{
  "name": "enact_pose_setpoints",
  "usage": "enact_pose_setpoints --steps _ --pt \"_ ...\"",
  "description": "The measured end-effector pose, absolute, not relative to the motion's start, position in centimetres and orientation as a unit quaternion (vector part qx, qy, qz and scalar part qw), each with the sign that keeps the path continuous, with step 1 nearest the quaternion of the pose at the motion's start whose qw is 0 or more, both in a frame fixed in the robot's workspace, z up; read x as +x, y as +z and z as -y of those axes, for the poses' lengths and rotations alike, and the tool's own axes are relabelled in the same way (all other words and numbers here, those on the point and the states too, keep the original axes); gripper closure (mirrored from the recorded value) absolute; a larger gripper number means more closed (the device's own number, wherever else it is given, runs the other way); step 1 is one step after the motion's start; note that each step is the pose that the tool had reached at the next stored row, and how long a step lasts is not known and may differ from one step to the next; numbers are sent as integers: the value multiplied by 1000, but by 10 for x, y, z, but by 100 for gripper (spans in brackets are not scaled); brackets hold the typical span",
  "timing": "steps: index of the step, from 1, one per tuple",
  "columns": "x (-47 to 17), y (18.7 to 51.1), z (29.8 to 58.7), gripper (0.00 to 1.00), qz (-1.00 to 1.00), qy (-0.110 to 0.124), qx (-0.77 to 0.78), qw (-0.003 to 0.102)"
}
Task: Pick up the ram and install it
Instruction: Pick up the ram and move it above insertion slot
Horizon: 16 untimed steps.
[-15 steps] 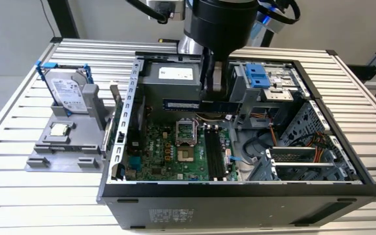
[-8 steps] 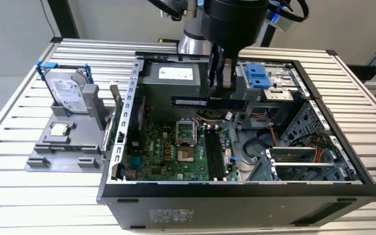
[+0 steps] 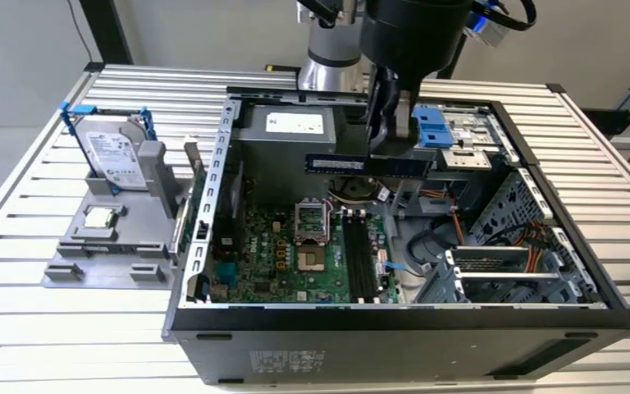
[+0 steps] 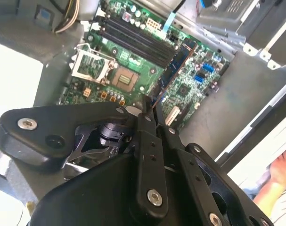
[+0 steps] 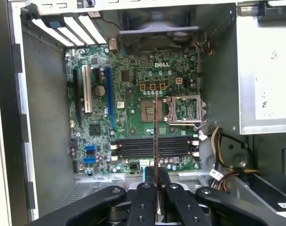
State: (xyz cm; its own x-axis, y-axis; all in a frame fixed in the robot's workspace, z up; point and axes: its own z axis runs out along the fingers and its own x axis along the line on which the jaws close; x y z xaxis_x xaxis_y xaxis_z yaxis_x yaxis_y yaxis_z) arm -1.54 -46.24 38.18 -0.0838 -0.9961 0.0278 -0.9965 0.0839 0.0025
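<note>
Tool: closed on the ram. In the exterior view the tool hangs from the arm over the open computer case. In both wrist views its black fingers are pressed together on the stick.
Ram: the ram is held in the air, long side level and one long edge down, above the back part of the motherboard and in front of the grey power supply.
Ram in the wrist views: in the first wrist view it shows edge-on as a thin line; in the second wrist view it is a dark strip.
Memory slots: the black slots hold no stick (the held ram's length runs across theirs, not along them).
Processor socket: its metal frame stands open beside the slots.
Grey holder: on the desk at the exterior view's left, right beside the case, the holder carries an upright hard drive and a small square processor chip.
</note>
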Motion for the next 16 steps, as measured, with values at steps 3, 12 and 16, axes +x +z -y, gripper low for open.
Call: enact_pose_setpoints --steps 3,12,16 --pt "-12 382 456 100 736 8 677 11" --pt "-2 382 437 100 737 8 676 11" --pt "5 382 434 100 738 8 675 11"
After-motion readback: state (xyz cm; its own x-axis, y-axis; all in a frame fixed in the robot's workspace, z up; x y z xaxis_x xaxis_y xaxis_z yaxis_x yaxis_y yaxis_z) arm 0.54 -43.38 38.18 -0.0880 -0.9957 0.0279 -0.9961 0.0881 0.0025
